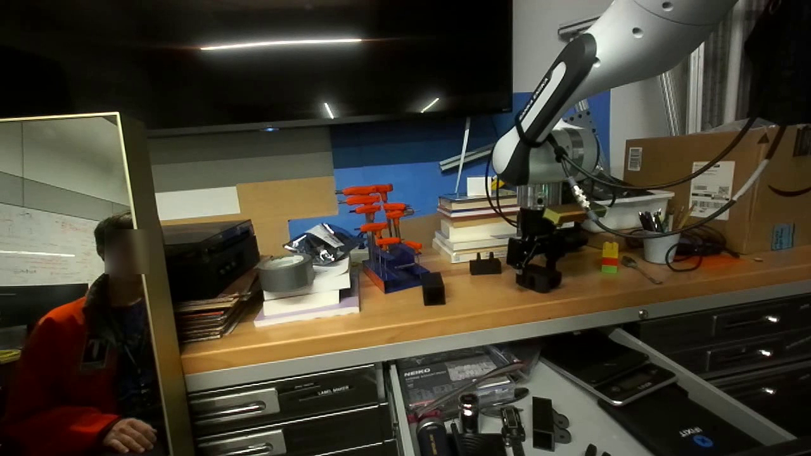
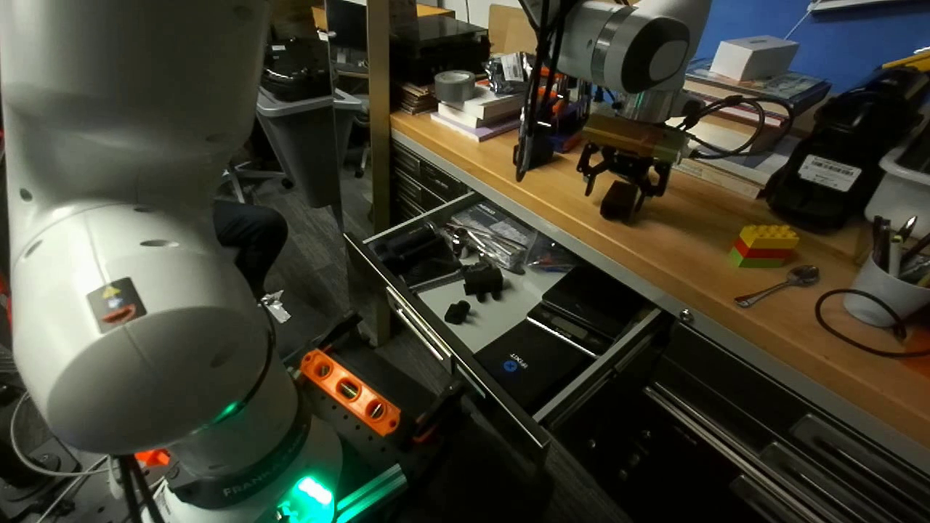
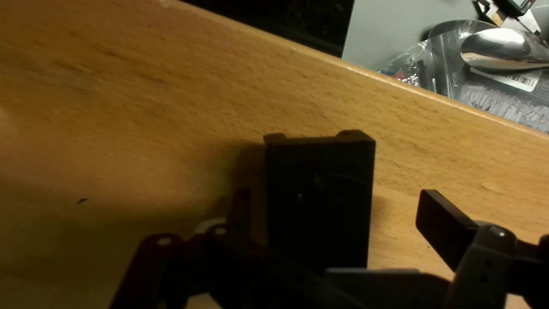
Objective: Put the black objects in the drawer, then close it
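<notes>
In the wrist view the gripper (image 3: pixel 337 208) hides the lower end of a black block (image 3: pixel 319 180)

I count three black blocks (image 1: pixel 434 289) on the one bench (image 1: pixel 380 323) and at least two loose black pieces (image 2: pixel 481 278) inside the one pulled-out drawer (image 2: pixel 599 367). Up top I also have one spoon (image 2: pixel 799 276), one roll of grey tape (image 1: pixel 288 275), one toy-brick stack (image 2: pixel 763 247), one cardboard box (image 1: pixel 665 155), one pen cup (image 1: pixel 661 247) and one tool rack (image 1: pixel 405 266). The pens (image 1: pixel 647 220) and the red-handled tools (image 1: pixel 367 190) overlap too much for me to number. From this end I make out one digital scale (image 1: pixel 633 383) in the drawer.
</notes>
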Tool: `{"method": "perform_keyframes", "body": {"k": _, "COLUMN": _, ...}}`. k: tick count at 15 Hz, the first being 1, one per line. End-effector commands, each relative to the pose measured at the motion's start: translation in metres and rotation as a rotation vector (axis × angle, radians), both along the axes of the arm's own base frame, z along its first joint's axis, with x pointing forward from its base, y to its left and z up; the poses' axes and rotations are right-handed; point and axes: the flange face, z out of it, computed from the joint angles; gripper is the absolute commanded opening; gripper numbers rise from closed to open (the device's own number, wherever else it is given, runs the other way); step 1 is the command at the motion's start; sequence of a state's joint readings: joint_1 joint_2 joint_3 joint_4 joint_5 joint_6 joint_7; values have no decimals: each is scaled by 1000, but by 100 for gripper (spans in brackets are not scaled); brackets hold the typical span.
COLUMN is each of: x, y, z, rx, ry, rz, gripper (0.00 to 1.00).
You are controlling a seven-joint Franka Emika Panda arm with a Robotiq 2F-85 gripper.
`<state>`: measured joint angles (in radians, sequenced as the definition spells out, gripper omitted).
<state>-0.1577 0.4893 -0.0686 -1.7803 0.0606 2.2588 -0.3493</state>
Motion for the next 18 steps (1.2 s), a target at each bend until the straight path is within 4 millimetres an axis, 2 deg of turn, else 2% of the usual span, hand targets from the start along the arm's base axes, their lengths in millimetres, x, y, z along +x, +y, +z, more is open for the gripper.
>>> {"method": "perform_keyframes", "body": {"k": 1, "x": 10, "y": -2, "z": 1, "rx": -5, "ry": 6, "rz": 15, "gripper": 100}}
{"method": "perform_keyframes", "body": {"k": 2, "x": 10, "y": -2, "z": 0, "rx": -5, "ry": 5, "rz": 19, "gripper": 75}}
{"method": "perform_keyframes", "body": {"k": 3, "x": 11, "y": -2, "z": 0, "rx": -4, "ry": 5, "rz": 19, "gripper": 75}}
{"method": "perform_keyframes", "body": {"k": 9, "x": 12, "y": 0, "z": -1, "rx": -1, "ry": 9, "rz": -7, "gripper": 27}}
{"method": "perform_keyframes", "body": {"k": 13, "x": 0, "y": 2, "z": -3, "rx": 6, "ry": 48, "rz": -106, "gripper": 25}}
{"method": "perform_keyframes", "body": {"k": 18, "x": -42, "y": 17, "z": -4, "rx": 82, "ry": 88, "rz": -242, "gripper": 25}}
